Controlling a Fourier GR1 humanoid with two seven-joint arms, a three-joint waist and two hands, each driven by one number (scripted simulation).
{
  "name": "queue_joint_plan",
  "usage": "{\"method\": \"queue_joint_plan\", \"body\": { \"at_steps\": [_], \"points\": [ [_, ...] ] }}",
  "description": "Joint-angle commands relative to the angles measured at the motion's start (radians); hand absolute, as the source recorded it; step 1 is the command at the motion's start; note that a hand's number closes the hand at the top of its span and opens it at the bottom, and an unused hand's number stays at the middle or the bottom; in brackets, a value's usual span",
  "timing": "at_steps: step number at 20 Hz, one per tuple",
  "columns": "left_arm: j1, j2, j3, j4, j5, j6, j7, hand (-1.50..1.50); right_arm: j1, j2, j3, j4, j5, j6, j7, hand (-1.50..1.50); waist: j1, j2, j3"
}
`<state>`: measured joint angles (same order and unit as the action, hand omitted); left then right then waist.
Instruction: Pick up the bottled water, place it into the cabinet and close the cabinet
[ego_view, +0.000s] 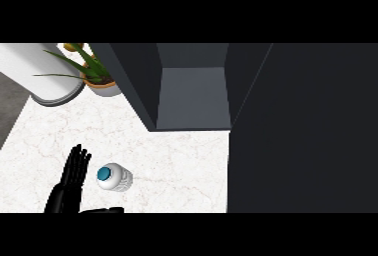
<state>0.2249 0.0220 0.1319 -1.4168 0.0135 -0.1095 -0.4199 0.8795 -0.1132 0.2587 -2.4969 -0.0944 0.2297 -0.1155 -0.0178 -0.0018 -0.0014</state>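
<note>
Bottled water (114, 177) standing upright on the white marble counter (177, 165), at about 7 o'clock in the head view, seen from straight above: blue cap in the middle, white ribbed body around it. No label or writing readable from this angle. Left hand (74, 172) just beside the bottle at its 9 o'clock, fingers straight and together, pointing toward 12; small gap visible between fingers and bottle, not curled round it, holding nothing. Dark bit at 6 o'clock by the lower edge, probably the thumb of the same hand, can't tell for sure. Right hand out of sight. Cabinet (192, 95) at 12 to 1 o'clock, dark grey, open, grey shelf inside bare. Cabinet door (310, 130) swung open, filling the whole right side from 1 to 5 o'clock as a tall dark panel. Bottle well apart from the cabinet opening, down and to the left of it. Potted plant (92, 70) at 11 o'clock, green leaves in a pale pot, next to a white cylinder (37, 70) standing at 10 to 11 o'clock. No brand marks anywhere.
</note>
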Motion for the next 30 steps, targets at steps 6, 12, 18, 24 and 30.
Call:
{"method": "queue_joint_plan", "body": {
  "at_steps": [6,12,18,24,30],
  "points": [
    [-0.104,0.009,0.049,0.386,0.007,-0.051,-0.249,-1.50,0.079,-0.024,-0.017,-0.112,-0.040,0.030,0.002,-1.50,0.003,0.001,0.000],
    [-0.272,0.043,0.055,0.608,0.026,-0.162,-0.289,-1.50,0.076,-0.010,0.023,-0.131,-0.030,0.017,0.021,-1.50,-0.001,0.004,-0.001],
    [-0.265,-0.019,0.060,0.733,0.018,-0.128,-0.448,-1.50,0.169,-0.041,-0.045,-0.090,-0.069,0.078,-0.089,-1.50,-0.005,-0.001,0.000],
    [-0.379,0.028,0.136,0.788,0.110,-0.202,-0.363,1.50,0.182,-0.028,0.010,-0.088,-0.009,0.073,-0.114,-1.50,-0.008,0.001,0.000],
    [-0.385,0.010,0.108,0.813,0.111,-0.242,-0.412,1.50,0.156,-0.034,-0.002,-0.099,-0.021,0.061,-0.086,-1.50,-0.006,0.004,-0.001]
  ]
}}
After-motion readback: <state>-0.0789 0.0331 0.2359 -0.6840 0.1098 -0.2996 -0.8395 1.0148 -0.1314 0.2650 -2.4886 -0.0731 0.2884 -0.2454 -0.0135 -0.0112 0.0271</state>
